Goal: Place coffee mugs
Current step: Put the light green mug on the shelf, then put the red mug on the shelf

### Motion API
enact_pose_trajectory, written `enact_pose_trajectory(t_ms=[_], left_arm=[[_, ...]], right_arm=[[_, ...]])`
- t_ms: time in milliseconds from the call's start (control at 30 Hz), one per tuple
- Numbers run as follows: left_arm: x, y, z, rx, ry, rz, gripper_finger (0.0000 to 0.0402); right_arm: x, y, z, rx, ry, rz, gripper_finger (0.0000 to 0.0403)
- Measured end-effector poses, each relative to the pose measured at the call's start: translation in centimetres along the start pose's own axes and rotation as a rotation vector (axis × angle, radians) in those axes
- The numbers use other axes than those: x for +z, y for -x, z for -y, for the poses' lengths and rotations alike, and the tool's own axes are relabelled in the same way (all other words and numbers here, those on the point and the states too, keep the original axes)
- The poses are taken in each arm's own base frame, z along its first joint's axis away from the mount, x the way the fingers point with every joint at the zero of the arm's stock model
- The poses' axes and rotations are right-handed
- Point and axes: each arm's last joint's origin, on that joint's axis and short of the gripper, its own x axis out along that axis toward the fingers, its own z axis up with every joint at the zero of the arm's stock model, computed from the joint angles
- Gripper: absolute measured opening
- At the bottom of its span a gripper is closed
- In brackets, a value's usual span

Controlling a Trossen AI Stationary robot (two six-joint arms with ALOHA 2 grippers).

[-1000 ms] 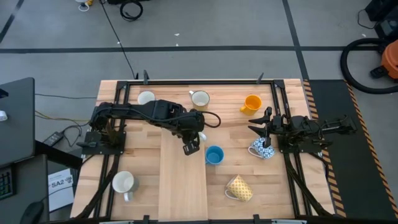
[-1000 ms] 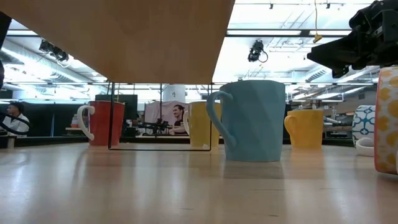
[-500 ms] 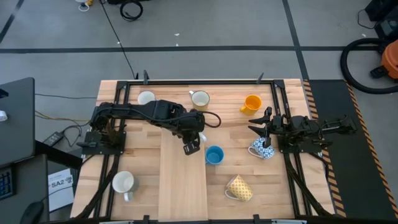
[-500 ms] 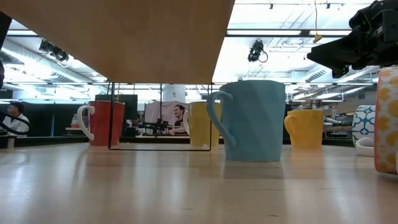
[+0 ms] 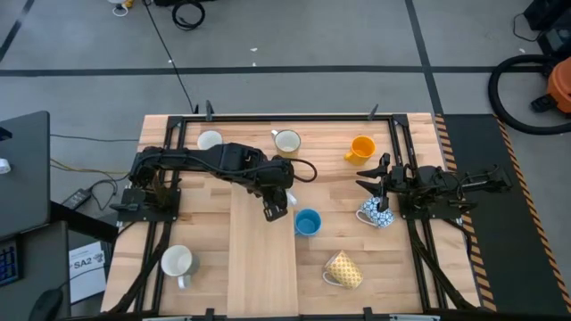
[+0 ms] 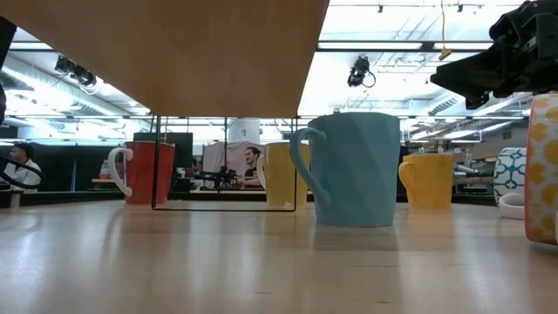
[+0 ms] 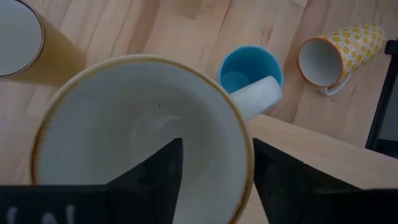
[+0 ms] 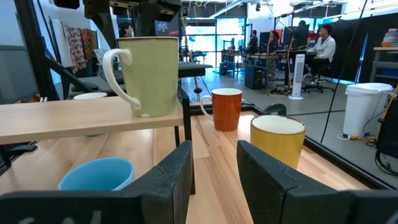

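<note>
Left wrist view: I see my left claw (image 7: 214,165) with fingers spread either side of a cream mug's (image 7: 140,140) rim, not pinching it. The mug stands upright on the raised wooden platform (image 8: 81,118), just beside the blue mug (image 5: 307,222). Right claw (image 8: 214,168) waits half-open, empty, near the worktop's (image 5: 250,267) right edge.

**Big open workshop behind the rig**

Grey concrete floor (image 5: 294,53) with dark tape lines, an orange shop vac (image 5: 560,85) off in the corner. Far side: white pedal bin (image 8: 364,115), glass partitions, ceiling strip lights (image 6: 397,35), people seated at desks.
</note>
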Motion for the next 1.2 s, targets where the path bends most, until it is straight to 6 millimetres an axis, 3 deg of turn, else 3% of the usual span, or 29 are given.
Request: enact_pose_trajectory(t_ms=[567,967,1200], left_arm=[[-0.1,0.7,-0.1,-0.012,0.007,0.018,0.0209],[-0.4,4.0,-0.6,-0.06,0.01,0.114,0.0208],[-1.8,7.6,-2.0,-0.067,-0.007,0.14,0.0208]], right_arm=[[0.0,0.0,0.0,0.0,0.0,0.0,0.0133],[0.0,0.0,0.0,0.0,0.0,-0.001,0.0133],[-0.1,0.0,0.0,0.0,0.002,-0.007,0.0133]])
